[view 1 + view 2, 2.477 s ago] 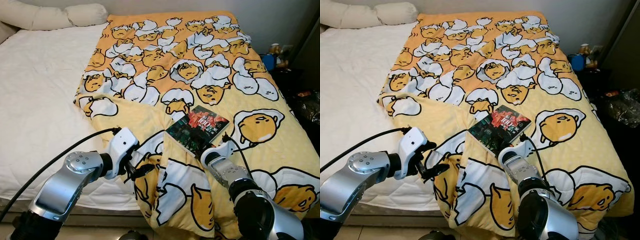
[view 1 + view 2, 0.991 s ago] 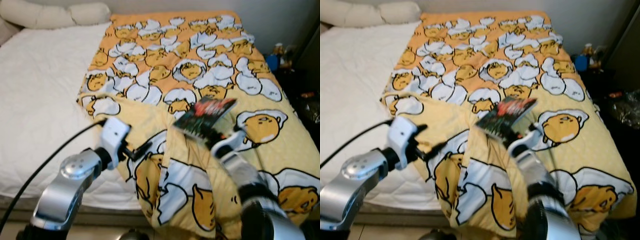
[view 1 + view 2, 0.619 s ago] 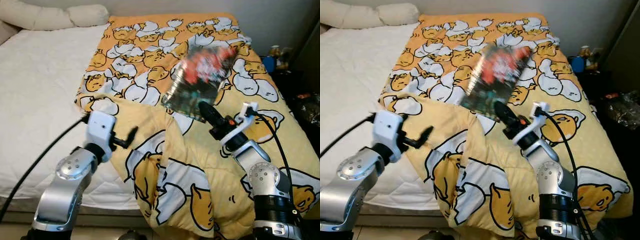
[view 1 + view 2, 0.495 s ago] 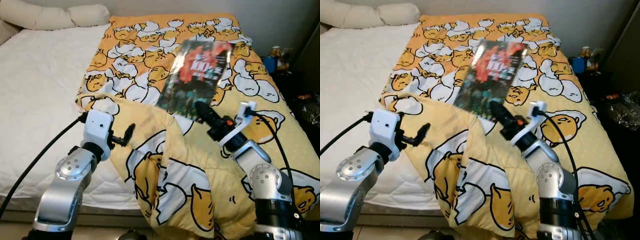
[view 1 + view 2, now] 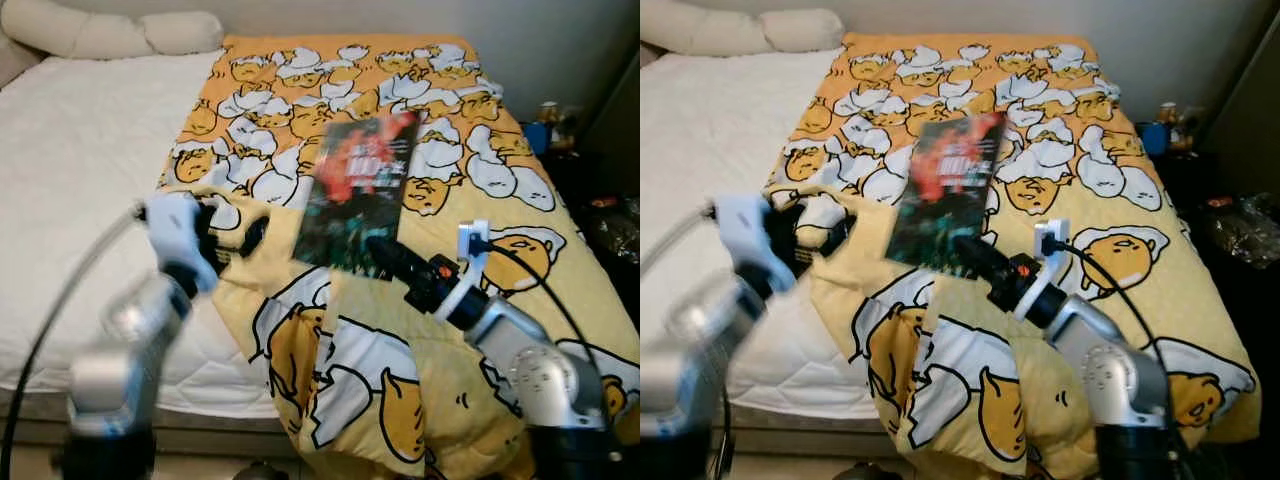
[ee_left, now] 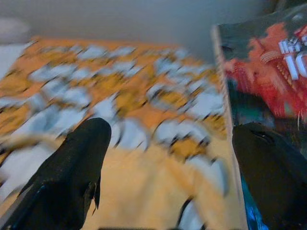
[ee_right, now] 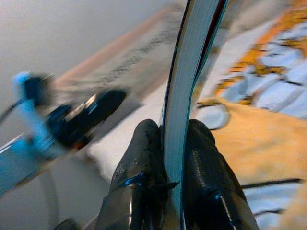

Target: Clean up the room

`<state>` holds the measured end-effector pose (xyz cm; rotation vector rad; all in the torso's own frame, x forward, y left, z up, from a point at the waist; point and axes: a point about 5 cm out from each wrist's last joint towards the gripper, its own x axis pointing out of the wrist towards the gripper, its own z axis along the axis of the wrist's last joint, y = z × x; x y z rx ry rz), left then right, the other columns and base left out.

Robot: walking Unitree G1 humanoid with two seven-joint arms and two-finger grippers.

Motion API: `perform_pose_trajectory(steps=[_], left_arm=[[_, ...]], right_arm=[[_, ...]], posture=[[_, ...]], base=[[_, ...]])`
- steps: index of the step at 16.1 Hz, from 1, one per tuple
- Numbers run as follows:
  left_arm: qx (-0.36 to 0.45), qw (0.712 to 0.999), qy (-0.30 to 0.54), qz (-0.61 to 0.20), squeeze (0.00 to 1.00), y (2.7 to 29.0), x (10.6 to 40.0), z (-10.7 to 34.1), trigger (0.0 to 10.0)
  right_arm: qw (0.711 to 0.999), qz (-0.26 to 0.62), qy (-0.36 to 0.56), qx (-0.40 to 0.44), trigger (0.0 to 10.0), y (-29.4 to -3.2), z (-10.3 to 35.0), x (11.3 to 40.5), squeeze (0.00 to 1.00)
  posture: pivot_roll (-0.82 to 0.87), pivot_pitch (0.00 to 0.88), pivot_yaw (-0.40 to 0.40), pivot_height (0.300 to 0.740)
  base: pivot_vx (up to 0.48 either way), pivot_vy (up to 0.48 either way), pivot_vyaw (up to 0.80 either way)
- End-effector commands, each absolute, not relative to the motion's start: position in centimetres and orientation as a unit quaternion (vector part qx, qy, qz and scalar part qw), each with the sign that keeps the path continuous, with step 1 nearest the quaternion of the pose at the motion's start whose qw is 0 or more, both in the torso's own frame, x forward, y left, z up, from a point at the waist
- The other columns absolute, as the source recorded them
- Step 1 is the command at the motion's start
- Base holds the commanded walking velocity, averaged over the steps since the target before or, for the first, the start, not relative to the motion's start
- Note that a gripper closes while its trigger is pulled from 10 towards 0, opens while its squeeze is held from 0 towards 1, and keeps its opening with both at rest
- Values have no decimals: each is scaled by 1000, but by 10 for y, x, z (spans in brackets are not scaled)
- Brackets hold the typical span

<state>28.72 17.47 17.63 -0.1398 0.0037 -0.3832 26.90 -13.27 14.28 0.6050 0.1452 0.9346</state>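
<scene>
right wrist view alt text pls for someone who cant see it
Two black fingers of the right gripper pinch the lower edge of a book seen edge-on. Behind it, blurred, are the left gripper and a yellow patterned blanket.

Even indoor light; left arm (image 5: 150,300) motion-blurred.

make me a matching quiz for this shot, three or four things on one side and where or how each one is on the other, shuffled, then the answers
Things
1. book
2. right gripper
3. left gripper
4. pillows

States
A. at the head of the bed
B. open, beside the book
C. held upright above the blanket
D. shut on the book's lower edge

Pairs: 1-C, 2-D, 3-B, 4-A
</scene>
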Motion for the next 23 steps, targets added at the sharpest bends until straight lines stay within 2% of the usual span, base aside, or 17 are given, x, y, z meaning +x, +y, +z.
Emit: perform_pose_trajectory(steps=[1,3,4,6,8,9,10,11,12,15,18,23], left_arm=[[-99,965,9,-241,1000,176,290,176,10000],[-138,951,28,-276,1000,172,297,173,10000],[-186,940,34,-284,1000,168,304,169,10000],[-254,908,56,-328,1000,154,306,159,10000],[-307,881,50,-357,1000,145,303,159,10000],[-352,847,41,-396,553,140,294,163,10000],[-383,820,40,-422,302,138,287,164,5255],[-396,807,42,-436,224,137,283,164,3961],[-410,793,37,-449,0,138,278,164,0],[-438,770,31,-464,0,144,272,167,0],[-435,750,41,-497,0,143,264,170,0],[-406,758,46,-508,0,145,262,171,0]], right_arm=[[818,498,41,285,10000,-130,159,265,0],[798,528,51,285,10000,-129,162,262,0],[783,548,51,290,10000,-128,166,260,0],[759,573,42,307,10000,-128,175,258,0],[748,580,41,319,10000,-128,177,256,0],[744,580,39,329,10000,-129,178,256,0],[742,579,38,334,10000,-130,178,256,0],[742,577,39,339,10000,-132,177,255,0],[741,577,43,340,10000,-134,175,254,0],[742,574,49,343,10000,-136,173,253,0],[729,587,64,346,10000,-136,171,250,0],[723,599,75,336,10000,-137,172,251,0]], posture=[[-85,0,64,740],[-85,0,66,740],[-92,0,70,740],[-93,0,67,740],[-94,0,66,740],[-104,0,75,740],[-107,0,76,740],[-104,0,76,740],[-106,0,79,740],[-109,0,80,740],[-96,0,66,740],[-85,0,56,740]], base=[[0,0,0],[0,0,0],[0,0,0],[0,0,0],[0,0,0],[0,0,0],[0,0,0],[0,0,0],[0,0,0],[0,0,0],[0,0,0],[0,0,0]])
